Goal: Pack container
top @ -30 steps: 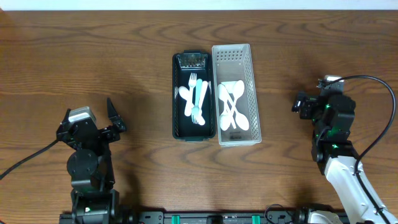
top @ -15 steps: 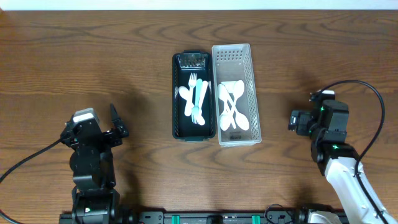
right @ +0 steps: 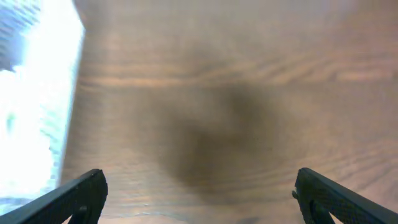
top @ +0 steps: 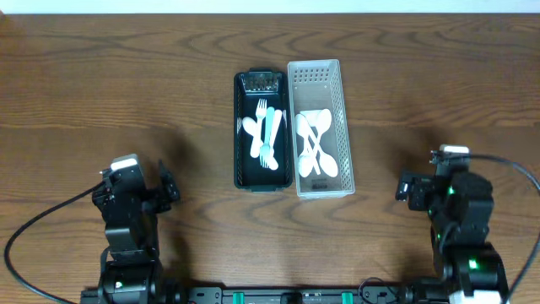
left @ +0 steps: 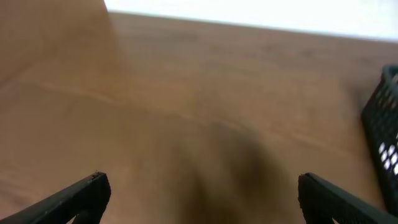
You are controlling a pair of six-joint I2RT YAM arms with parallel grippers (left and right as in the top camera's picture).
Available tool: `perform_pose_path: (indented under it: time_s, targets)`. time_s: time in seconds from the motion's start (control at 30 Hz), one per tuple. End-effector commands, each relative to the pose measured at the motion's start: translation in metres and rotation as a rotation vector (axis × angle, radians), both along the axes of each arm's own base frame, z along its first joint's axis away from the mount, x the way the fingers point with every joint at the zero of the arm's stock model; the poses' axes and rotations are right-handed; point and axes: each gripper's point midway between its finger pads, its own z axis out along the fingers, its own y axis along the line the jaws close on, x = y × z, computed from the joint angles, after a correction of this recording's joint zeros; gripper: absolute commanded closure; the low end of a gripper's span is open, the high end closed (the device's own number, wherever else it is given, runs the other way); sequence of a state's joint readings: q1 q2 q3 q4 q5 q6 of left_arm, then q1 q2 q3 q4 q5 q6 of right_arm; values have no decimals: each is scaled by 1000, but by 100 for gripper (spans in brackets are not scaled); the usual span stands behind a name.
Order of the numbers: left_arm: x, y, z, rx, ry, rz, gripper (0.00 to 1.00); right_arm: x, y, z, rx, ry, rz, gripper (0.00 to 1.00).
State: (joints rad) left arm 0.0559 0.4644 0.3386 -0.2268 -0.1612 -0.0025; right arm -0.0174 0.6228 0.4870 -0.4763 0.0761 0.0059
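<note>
A dark green bin (top: 239, 127) at the table's centre holds white forks and a pale teal fork (top: 270, 135). A white perforated bin (top: 342, 93) touches its right side and holds several white spoons (top: 315, 145). My left gripper (top: 166, 187) is open and empty, raised at the front left, well apart from the bins. My right gripper (top: 405, 187) is open and empty at the front right. In the left wrist view the fingertips (left: 199, 190) are spread over bare wood, the dark bin's edge (left: 385, 130) at the far right. In the right wrist view the fingertips (right: 199, 186) are spread, the white bin (right: 31, 93) at the left.
Brown wooden table (top: 126, 76) all round the bins. Black cables run from both arm bases near the front edge (top: 34, 228). The table's far edge shows in the left wrist view (left: 249, 25).
Both arms have drawn back toward the front edge. The left gripper moved down and slightly right, the right gripper moved back. The bins and cutlery have not moved.
</note>
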Motion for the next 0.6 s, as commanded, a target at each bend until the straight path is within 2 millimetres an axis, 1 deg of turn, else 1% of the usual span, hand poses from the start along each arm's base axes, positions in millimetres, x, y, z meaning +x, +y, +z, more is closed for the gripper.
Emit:
perform_pose_path:
  time_s: [0.0, 0.2, 0.3, 0.37, 0.5, 0.57]
  targets:
    - [-4, 0, -6, 5, 40, -1, 2, -7, 13, 23, -10, -93, 58, 1]
    - [-15, -1, -27, 0, 140, -2, 2, -23, 20, 45, -6, -194, 90, 1]
    - [-18, -1, -32, -1, 168, -2, 2, -30, 20, 52, -5, -226, 91, 1]
    - [-20, -1, -35, -3, 183, -2, 2, -36, 20, 53, -5, -235, 91, 1]
    - [-21, -1, -37, -3, 190, -2, 2, -54, 13, 41, -39, -193, 74, 1]
    - [-21, -1, -37, -3, 189, -2, 2, -58, 11, 45, -45, -214, 65, 1]
